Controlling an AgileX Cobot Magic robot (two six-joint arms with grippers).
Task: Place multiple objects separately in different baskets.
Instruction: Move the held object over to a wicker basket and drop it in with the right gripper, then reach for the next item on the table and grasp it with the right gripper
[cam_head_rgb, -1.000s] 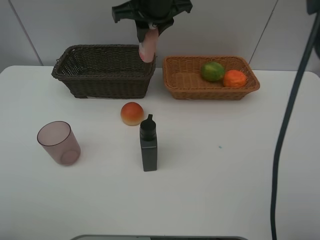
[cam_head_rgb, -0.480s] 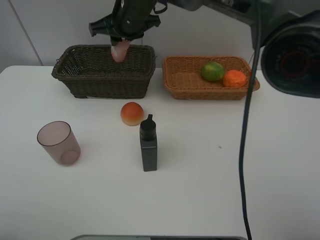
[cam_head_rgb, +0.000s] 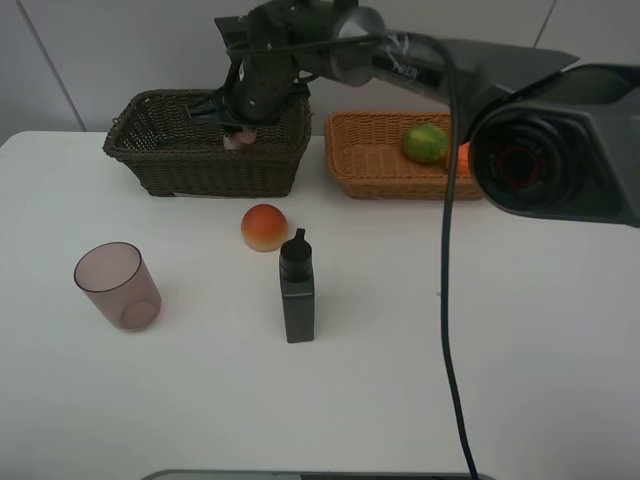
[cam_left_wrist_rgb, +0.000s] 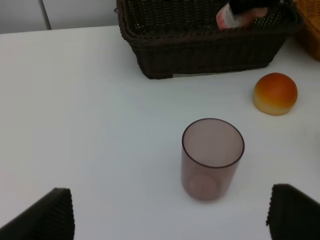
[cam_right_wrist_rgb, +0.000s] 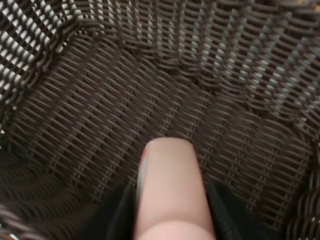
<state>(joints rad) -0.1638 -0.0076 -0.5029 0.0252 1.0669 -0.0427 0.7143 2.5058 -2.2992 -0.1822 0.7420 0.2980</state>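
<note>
Right claw (cam_head_rgb: 245, 120): clenched on the slim pink white-capped bottle (cam_right_wrist_rgb: 170, 190), with a dark finger on either side of it, reached down inside the deep dark brown rectangular wicker basket (cam_head_rgb: 200, 165).
Pink bottle: hanging in my grip above the woven floor of the dark basket, nearer its front wall. I cannot tell if its lower end is touching the weave.
Left claw (cam_left_wrist_rgb: 170, 217): released, jaws wide apart and holding nothing, hovering over the white tabletop (cam_head_rgb: 450, 350) near the translucent mauve cup (cam_left_wrist_rgb: 212, 157).
Shallow light orange-tan wicker basket (cam_head_rgb: 380, 175): holds the green citrus (cam_head_rgb: 425, 143) and the orange tangerine (cam_head_rgb: 462, 152), the tangerine partly hidden behind my arm.
Left out on the tabletop: the orange-red peach-like fruit (cam_head_rgb: 264, 226), the black rectangular bottle (cam_head_rgb: 297, 295) standing just beside it, and the mauve cup well apart from them.
Risk on release: if I let go while the bottle hangs above the floor or leans, I expect it to topple and roll against a wall.
Risk on withdrawal: a finger could catch the rim or the weave and drag or tip the dark basket.
Risk from my arm: it crosses above the tan basket, so a low retreat could knock the fruit.
</note>
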